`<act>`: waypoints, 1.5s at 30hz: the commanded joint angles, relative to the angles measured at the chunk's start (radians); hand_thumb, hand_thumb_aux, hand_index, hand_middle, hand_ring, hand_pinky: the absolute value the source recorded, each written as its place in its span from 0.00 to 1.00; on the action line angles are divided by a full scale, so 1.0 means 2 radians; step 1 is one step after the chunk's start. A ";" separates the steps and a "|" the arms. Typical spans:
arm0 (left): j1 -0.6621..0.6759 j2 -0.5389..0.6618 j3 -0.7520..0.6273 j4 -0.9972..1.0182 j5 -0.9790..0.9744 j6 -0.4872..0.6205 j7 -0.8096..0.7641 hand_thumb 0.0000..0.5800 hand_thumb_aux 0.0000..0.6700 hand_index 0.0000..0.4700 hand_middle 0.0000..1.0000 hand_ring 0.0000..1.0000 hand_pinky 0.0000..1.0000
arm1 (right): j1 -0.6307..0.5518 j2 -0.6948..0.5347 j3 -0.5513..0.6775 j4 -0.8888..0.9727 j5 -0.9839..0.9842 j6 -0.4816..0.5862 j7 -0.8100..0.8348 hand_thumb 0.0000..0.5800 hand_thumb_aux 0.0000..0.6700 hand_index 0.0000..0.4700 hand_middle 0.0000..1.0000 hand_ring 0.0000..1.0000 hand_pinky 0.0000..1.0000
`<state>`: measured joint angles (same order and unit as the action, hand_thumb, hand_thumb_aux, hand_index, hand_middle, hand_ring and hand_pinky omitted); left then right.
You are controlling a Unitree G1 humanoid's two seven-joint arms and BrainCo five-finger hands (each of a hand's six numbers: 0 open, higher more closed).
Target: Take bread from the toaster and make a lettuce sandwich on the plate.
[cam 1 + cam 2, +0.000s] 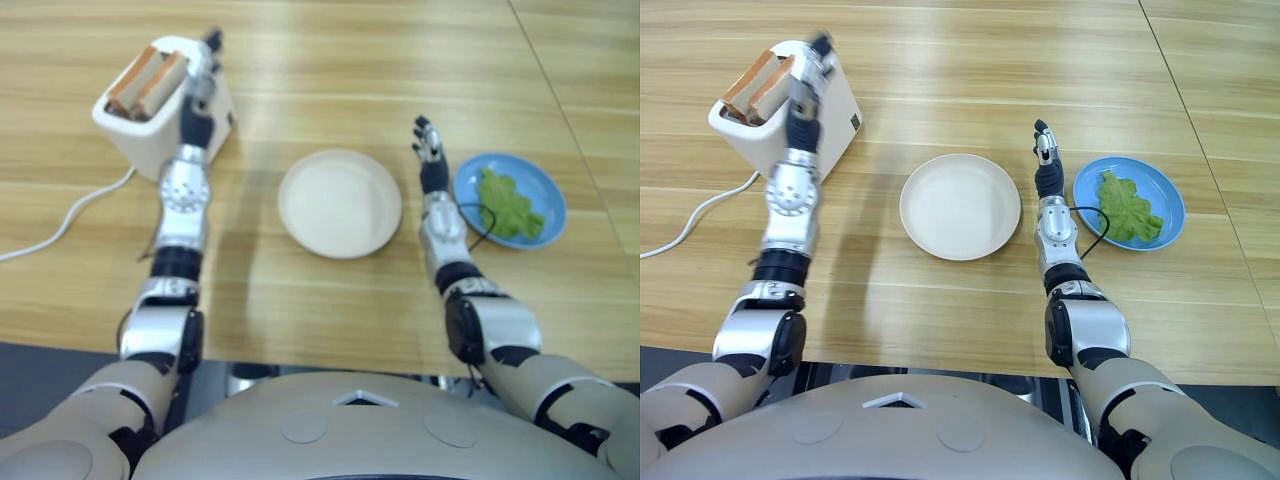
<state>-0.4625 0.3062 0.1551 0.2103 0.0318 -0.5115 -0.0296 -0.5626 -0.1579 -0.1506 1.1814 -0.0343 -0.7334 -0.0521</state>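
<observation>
two slices of bread (148, 82) stand upright in the slots of a white toaster (140, 140) at the far left of the counter (350, 60), their brown crusts poking above the top. the left robot hand (200, 85) is over the toaster's right side, just beside the slices; it is wide and not touching the bread. nearer the middle sits a pale round plate (340, 205) with nothing on it. right of the plate the right robot hand (430, 150) is held upright and wide, carrying nothing. just beyond it a blue dish (545, 190) holds a leaf of lettuce (508, 205). a white cord (60, 225) trails from the toaster off to the left.

the likely trouble is at the toaster: it looks light, so a pull on a snug slice could lift or tip it, or drag it against the cord. a pinch on only the crust might tear or drop the slice short of the plate. the thin lettuce may also slip from a loose grip.

a small dark mark (854, 122) shows on the toaster's side, too small to read.
</observation>
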 commanded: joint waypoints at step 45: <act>-0.173 0.187 -0.254 0.443 0.383 0.254 0.323 0.00 0.00 0.00 0.00 0.00 0.00 | 0.020 -0.002 0.003 0.007 -0.006 0.014 -0.003 0.00 0.00 0.00 0.00 0.00 0.00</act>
<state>-0.8289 0.6814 -0.3448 1.1215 0.8024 0.0117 0.5997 -0.5299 -0.1640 -0.1523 1.1889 -0.0435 -0.7263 -0.0569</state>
